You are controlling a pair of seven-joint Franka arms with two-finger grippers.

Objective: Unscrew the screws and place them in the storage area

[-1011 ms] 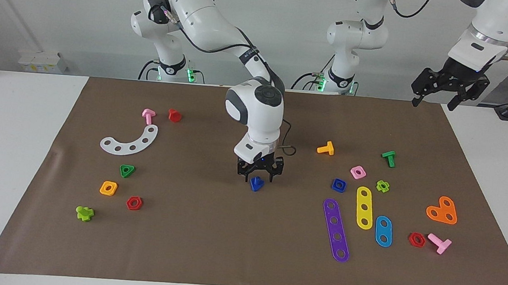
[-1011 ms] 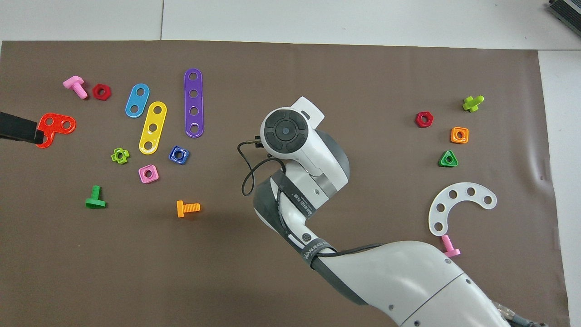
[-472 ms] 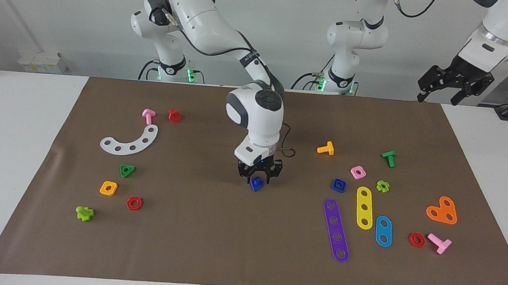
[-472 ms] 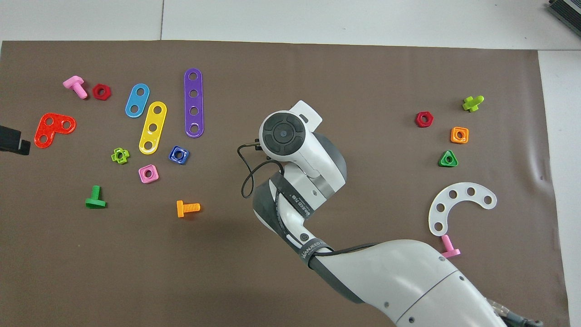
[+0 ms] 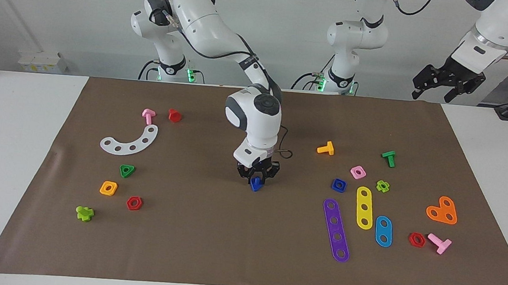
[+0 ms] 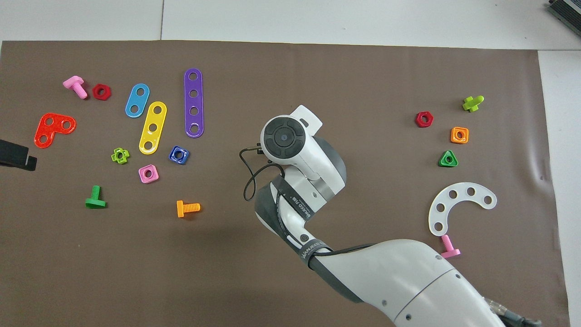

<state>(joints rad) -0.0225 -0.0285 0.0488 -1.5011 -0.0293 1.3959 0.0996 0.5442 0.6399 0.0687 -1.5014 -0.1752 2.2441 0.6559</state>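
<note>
Right tool [image 5: 256, 178] down at mid-surface on the brown mat [image 5: 210, 238], fingers drawn in around the dark-blue screw [image 5: 256, 185], which sits on the mat about midway between the two groups of parts; whether actually clamped on it, cannot tell. From overhead, tool and screw hidden under the right arm's wrist. Left tool [image 5: 445, 80] raised with fingers spread, waiting over the mat's edge at the left arm's end of the surface. Storage area toward the right arm's end: white curved strip [image 5: 131, 141], green triangle nut [image 5: 127, 170], orange square nut [image 5: 108, 188] and red hexagon nut [image 5: 134, 203], all well apart from the screw. Toward the left arm's end, purple strip [image 5: 336, 229], yellow strip [image 5: 364, 207], blue square nut [image 5: 338, 185].
</note>
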